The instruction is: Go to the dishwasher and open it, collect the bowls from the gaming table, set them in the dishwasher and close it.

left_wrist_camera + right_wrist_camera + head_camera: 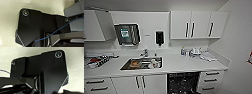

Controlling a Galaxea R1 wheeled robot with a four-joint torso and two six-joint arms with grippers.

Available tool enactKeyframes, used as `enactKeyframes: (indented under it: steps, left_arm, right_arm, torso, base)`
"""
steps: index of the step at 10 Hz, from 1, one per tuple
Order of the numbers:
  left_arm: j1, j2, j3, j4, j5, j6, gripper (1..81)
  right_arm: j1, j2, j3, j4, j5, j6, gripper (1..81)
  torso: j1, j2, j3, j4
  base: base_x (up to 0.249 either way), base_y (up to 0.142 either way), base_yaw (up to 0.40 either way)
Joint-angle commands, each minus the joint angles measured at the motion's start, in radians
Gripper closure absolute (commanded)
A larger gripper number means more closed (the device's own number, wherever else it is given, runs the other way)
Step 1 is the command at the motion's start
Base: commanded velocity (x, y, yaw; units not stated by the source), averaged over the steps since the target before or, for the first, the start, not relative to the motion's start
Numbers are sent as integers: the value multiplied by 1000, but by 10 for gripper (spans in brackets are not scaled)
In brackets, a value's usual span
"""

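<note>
The dishwasher (183,82) sits under the white counter (184,64), right of the sink. Its front is a dark opening with the dim interior showing. The bowls and the gaming table are out of view. In both wrist views the robot's dark plate hangs over a pale speckled floor.
A steel sink (142,63) with items in it is set in the counter, with a tap (144,53) behind. White drawers (212,80) flank the dishwasher on the right, cabinet doors (140,82) on the left. Bottles and small items (194,52) stand at the back right, clutter (96,61) at the left.
</note>
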Motion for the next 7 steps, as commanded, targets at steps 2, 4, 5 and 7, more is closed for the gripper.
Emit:
enactKeyframes:
  steps: [2, 4, 5, 7]
  left_arm:
    - [-40, -7, -8, 0, 35, 4, 10]
    - [-40, -6, -8, 0, 35, 4, 10]
    - [-40, -6, -8, 0, 35, 4, 10]
    - [-40, -6, -8, 0, 35, 4, 10]
  right_arm:
    - [46, -4, -1, -10, -40, -4, 10]
    - [46, -4, -1, -10, -40, -4, 10]
    - [46, -4, -3, -10, -40, -4, 10]
    - [44, -4, -3, -10, -40, -4, 10]
  torso:
    - [-68, 100, 0, 0]
    - [-31, 36, 0, 0]
    - [-49, 66, 0, 0]
    - [-60, 89, 37, 0]
  base:
    - [0, 0, 0]
    - [0, 0, 0]
    - [0, 0, 0]
    - [0, 0, 0]
